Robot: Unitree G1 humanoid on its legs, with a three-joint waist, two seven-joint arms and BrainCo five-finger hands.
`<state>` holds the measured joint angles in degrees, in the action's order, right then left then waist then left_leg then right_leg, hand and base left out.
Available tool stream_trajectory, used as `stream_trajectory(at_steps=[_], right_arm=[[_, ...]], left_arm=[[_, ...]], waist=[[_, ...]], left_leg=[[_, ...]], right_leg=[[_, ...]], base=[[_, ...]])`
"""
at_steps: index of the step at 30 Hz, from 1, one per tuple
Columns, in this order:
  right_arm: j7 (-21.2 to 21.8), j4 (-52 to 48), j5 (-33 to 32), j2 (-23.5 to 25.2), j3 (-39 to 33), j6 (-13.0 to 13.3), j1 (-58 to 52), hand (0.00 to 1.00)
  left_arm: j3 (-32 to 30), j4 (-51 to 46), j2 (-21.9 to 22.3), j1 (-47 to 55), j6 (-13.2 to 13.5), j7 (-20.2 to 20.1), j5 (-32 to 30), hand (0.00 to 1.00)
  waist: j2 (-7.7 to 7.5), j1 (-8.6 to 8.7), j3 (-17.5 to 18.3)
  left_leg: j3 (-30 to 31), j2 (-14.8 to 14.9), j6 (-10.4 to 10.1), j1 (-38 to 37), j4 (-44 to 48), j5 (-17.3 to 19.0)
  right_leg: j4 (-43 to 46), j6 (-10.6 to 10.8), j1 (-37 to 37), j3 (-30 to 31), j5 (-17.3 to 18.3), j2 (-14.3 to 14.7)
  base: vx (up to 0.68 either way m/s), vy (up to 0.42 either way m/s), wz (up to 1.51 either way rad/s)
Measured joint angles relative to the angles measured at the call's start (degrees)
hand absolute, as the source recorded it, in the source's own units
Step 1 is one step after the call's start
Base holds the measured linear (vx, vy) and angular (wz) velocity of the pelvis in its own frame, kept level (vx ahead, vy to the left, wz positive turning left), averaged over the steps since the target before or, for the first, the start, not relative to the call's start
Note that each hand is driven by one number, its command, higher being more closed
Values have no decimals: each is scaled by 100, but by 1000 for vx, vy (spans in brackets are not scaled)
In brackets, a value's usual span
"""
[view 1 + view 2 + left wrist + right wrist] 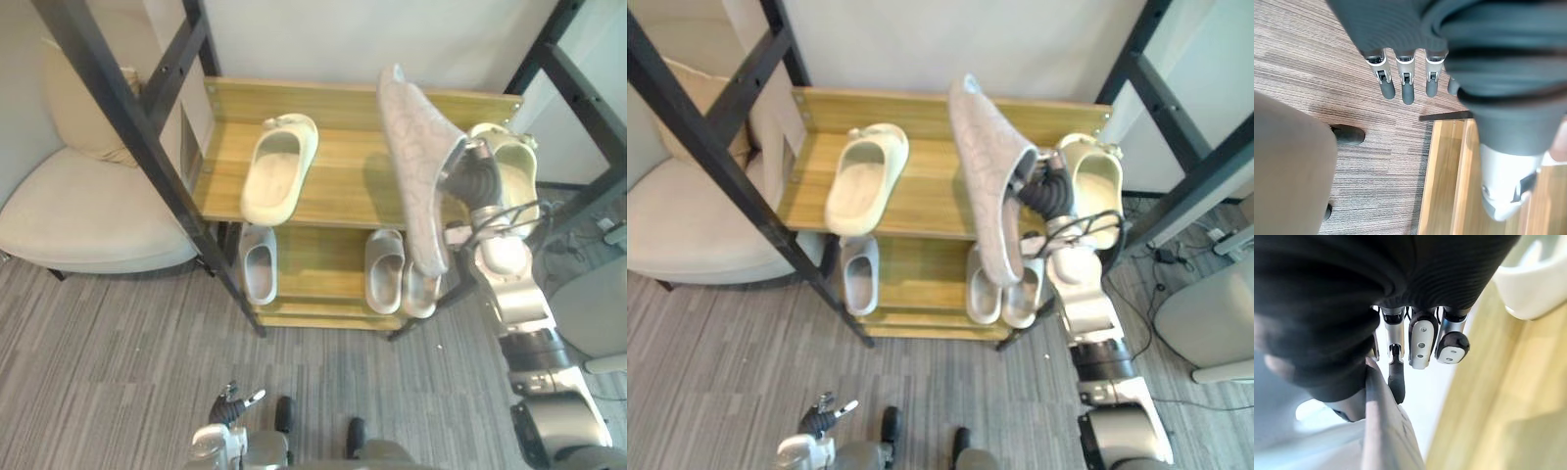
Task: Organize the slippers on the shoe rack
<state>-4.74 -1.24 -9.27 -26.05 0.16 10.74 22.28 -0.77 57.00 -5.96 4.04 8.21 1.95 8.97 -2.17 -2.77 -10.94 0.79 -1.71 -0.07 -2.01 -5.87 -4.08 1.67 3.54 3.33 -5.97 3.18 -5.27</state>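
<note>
Grey slipper (pixel 416 166) is held in your right hand (pixel 472 174), fingers (pixel 1420 345) curled on its edge. It hangs almost on end, side to the camera, sole to the left, over the right-centre of the top shelf (pixel 343 186). The free place is btw. the left cream slipper (pixel 279 166) and the right cream slipper (pixel 514 162). Pls turn the wrist so the sole faces down, lower slowly w/ toe to the far side, w/o touching either neighbour. Release only when it lies flat. Left hand (pixel 230 403) is low and near, fingers straight, idle.
</note>
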Motion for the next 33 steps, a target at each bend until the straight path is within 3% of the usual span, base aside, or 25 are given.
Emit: stream_trajectory(at_steps=[4, 11, 19, 22, 25, 30, 33], right_arm=[[186, -392, -213, 142, -5, 96, -405, 100], [937, -1169, -855, 185, 1, 224, -1508, 100], [1262, -1166, -863, 354, 73, 220, -2389, 100], [1280, -1155, -791, 323, 270, 225, -2349, 100], [1264, -932, -640, 88, 749, 224, -1937, 100], [1151, -647, -409, -30, 1185, 205, -1326, 100], [963, -649, -295, -123, 1197, 221, -899, 100]], left_arm=[[3, 1, 10, 103, 0, -9, -2, 0], [7, 95, 12, 118, 8, -120, -135, 0], [149, 217, 0, 139, 16, -227, -215, 0], [257, 202, 4, 21, 101, -233, -195, 0], [298, 180, 0, -328, 161, -228, 37, 0], [299, -54, -132, -596, 279, -224, 323, 0], [299, -37, -314, -710, 272, -186, 368, 0]], waist=[[43, 58, 164], [80, 92, 312], [220, 234, 363], [374, 240, 131], [618, 237, -472], [623, 194, -1002], [569, 61, -1312]], left_leg=[[0, -3, -34, -3, 0, 24], [-3, -5, -35, -71, 1, 28], [-51, 3, -72, -187, 165, 183], [-174, 56, -18, 578, 1480, 703], [-160, 258, -50, 1605, 3000, 1237], [-6, 297, -133, 2629, 3982, 1522], [5, 284, -184, 3268, 4651, 1653]], right_leg=[[-2, 6, -4, 0, 5, -6], [-41, 9, 77, 1, 5, -11], [-20, 22, 248, 31, 41, -13], [760, -42, -279, 141, 284, -9], [1982, -133, -1145, 155, 692, 117], [3248, -206, -2202, 45, 1204, 65], [4122, -252, -2909, 19, 1472, -35]], base=[[-9, -1, 0], [0, 0, 0], [-4, -5, -3], [-86, 0, -17], [-211, -22, -4], [-270, -31, 14], [-156, -23, 5]])
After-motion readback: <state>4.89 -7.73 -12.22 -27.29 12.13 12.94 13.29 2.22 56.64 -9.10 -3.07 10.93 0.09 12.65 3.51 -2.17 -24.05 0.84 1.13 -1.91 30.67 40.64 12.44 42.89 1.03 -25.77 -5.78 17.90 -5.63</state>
